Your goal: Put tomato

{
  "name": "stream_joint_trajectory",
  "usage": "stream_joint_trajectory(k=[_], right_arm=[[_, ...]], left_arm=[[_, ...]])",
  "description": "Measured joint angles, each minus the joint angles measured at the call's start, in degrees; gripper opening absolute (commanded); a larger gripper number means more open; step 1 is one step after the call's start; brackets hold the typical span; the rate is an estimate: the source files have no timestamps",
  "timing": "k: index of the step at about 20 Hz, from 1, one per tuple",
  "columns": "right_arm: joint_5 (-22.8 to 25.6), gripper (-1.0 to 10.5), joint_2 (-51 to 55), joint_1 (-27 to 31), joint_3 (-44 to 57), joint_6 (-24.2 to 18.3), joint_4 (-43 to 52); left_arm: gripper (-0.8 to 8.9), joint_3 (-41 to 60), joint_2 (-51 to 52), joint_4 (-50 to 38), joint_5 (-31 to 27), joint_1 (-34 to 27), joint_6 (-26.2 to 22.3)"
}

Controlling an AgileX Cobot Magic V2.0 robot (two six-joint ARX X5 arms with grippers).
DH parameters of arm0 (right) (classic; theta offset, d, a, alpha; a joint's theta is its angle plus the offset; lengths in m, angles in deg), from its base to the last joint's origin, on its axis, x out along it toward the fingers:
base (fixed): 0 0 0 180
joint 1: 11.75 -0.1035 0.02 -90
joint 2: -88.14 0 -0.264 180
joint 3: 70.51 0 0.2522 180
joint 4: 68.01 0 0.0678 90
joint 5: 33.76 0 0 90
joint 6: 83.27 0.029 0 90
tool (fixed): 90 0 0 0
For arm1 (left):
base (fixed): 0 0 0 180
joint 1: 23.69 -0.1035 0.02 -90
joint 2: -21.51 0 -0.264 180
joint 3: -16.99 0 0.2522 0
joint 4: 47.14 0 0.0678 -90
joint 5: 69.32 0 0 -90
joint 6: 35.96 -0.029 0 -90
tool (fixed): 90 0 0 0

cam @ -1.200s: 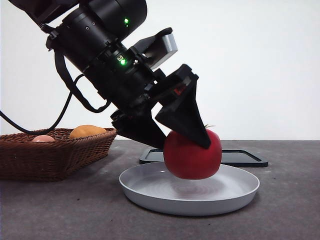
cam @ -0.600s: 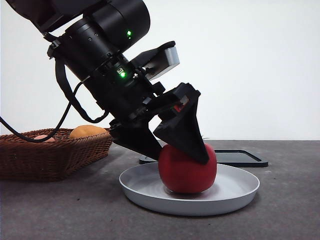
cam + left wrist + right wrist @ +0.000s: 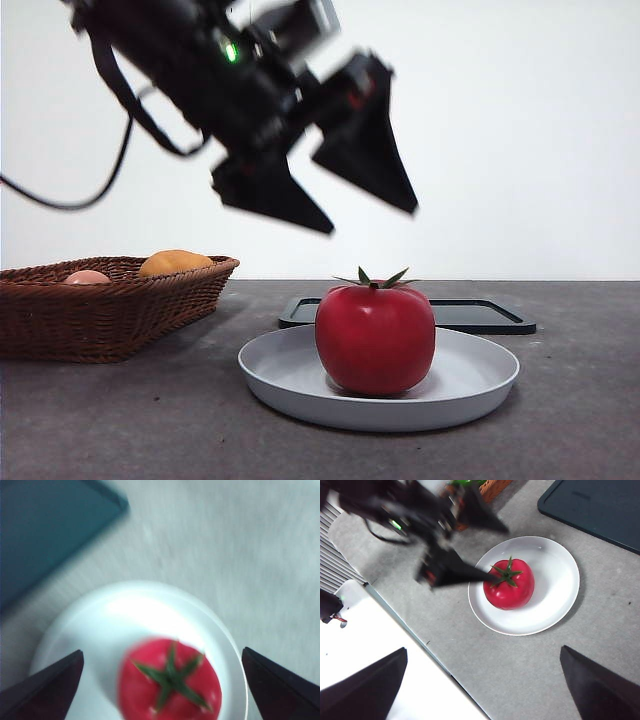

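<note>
The glossy red tomato (image 3: 375, 340) stands upright, calyx on top, in the white plate (image 3: 480, 378). My left gripper (image 3: 370, 220) is open and empty, hanging well above the tomato and apart from it, motion-blurred. In the left wrist view the tomato (image 3: 170, 685) lies in the plate (image 3: 95, 625) between my spread jaws (image 3: 162, 652). My right gripper (image 3: 484, 650) is open and empty, high above the table. Its view shows the tomato (image 3: 509, 585), the plate (image 3: 555, 595) and the left gripper (image 3: 495, 555) beside them.
A wicker basket (image 3: 100, 305) at the left holds an orange-yellow fruit (image 3: 175, 262) and a small pink fruit (image 3: 87, 277). A flat dark tray (image 3: 485, 315) lies behind the plate. The table's edge and a white surface (image 3: 380, 640) run near the plate.
The left gripper set the tomato down in the plate, opened, and rose up and away. The tomato now stands free.
</note>
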Motion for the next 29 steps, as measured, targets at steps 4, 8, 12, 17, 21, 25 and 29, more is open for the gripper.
stream_joint_trajectory(k=[4,8,12,17,21,25,29], right_arm=[[0.04,4.9,0.00,0.00,0.00,0.00,0.24],[0.31,4.9,0.00,0.00,0.00,0.02,2.47],[0.37,4.9,-0.77,0.00,0.00,0.00,2.69],[0.37,4.9,-3.45,0.00,0.00,0.00,3.10],[0.37,4.9,-5.42,0.00,0.00,0.00,3.28],[0.15,4.9,-6.34,0.00,0.00,0.00,3.28],[0.15,4.9,-6.34,-0.09,0.00,0.00,3.30]], left_arm=[[5.09,-0.07,8.46,3.30,-1.18,-3.56,1.92],[5.09,-0.07,19.39,8.04,-1.20,-9.88,5.42],[5.08,-0.07,30.69,18.58,-0.24,-16.76,6.25],[5.08,-0.09,41.90,37.68,0.98,-20.83,5.05],[5.05,-0.09,47.52,50.34,9.86,-20.83,3.98],[5.05,-0.09,48.39,52.85,12.48,-20.81,3.06],[5.05,-0.09,48.35,53.07,12.48,-20.81,2.95]])
